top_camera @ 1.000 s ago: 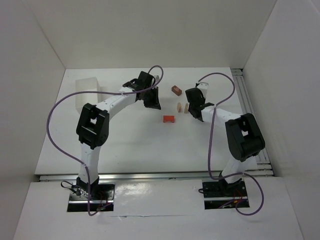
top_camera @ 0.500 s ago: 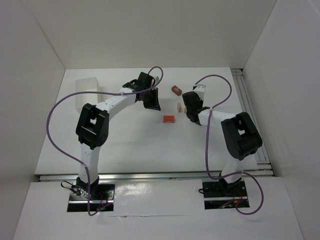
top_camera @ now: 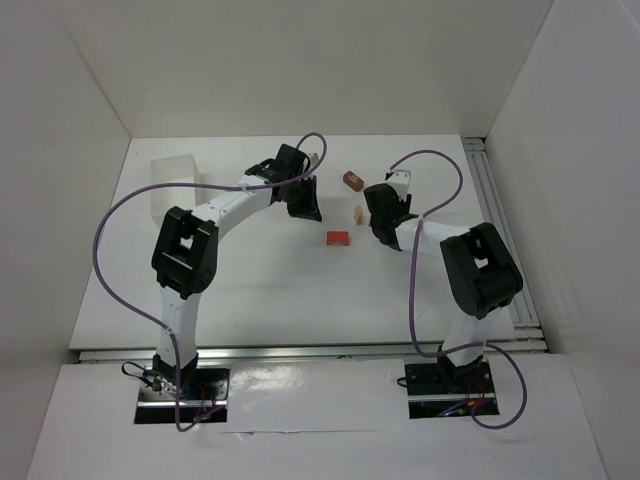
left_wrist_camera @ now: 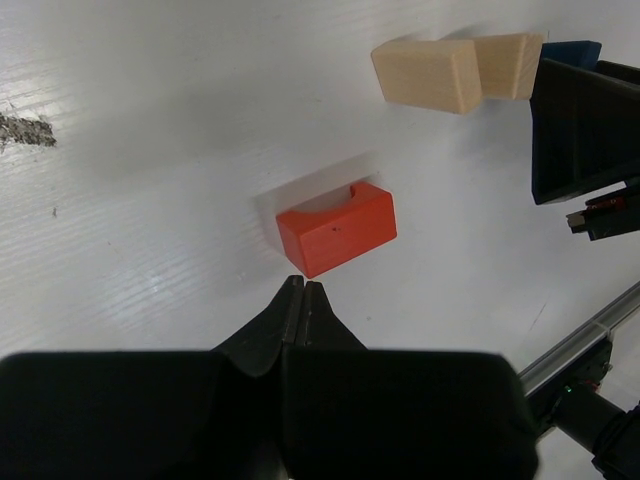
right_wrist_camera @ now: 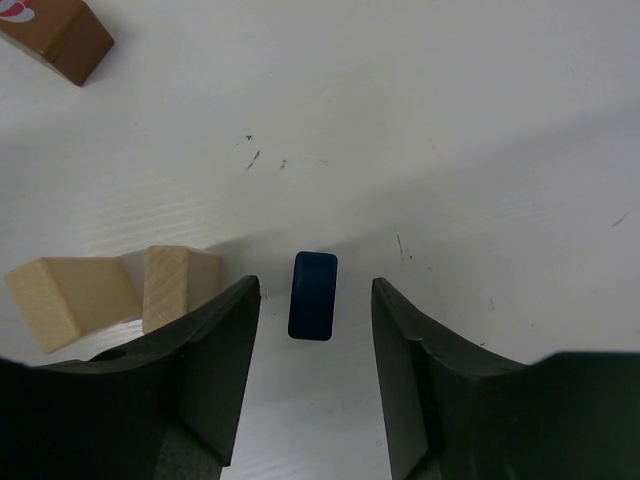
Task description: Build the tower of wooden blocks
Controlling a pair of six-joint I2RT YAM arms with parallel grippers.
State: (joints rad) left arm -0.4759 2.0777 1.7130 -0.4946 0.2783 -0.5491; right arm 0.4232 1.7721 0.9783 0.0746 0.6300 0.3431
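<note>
**Right hand open around the blue block**

The right hand point(right_wrist_camera: 315, 292) is hanging over the table point(top_camera: 250, 290), right of its middle. Its fingers are spread, and the blue block point(right_wrist_camera: 313, 300) is lying between them with a gap showing on each side. A pale block point(right_wrist_camera: 72, 300) and a second pale block point(right_wrist_camera: 180, 287) are sitting close together just beside one finger. The brown block point(right_wrist_camera: 55, 35) is sitting nearer the far edge, apart from them. The left hand point(left_wrist_camera: 303, 300) is hovering with its fingers pressed together, gripping nothing, its tips just short of the red block point(left_wrist_camera: 337, 228). That block is resting alone near the table's middle. A tub point(top_camera: 172, 178) is standing by the far left corner.
</note>
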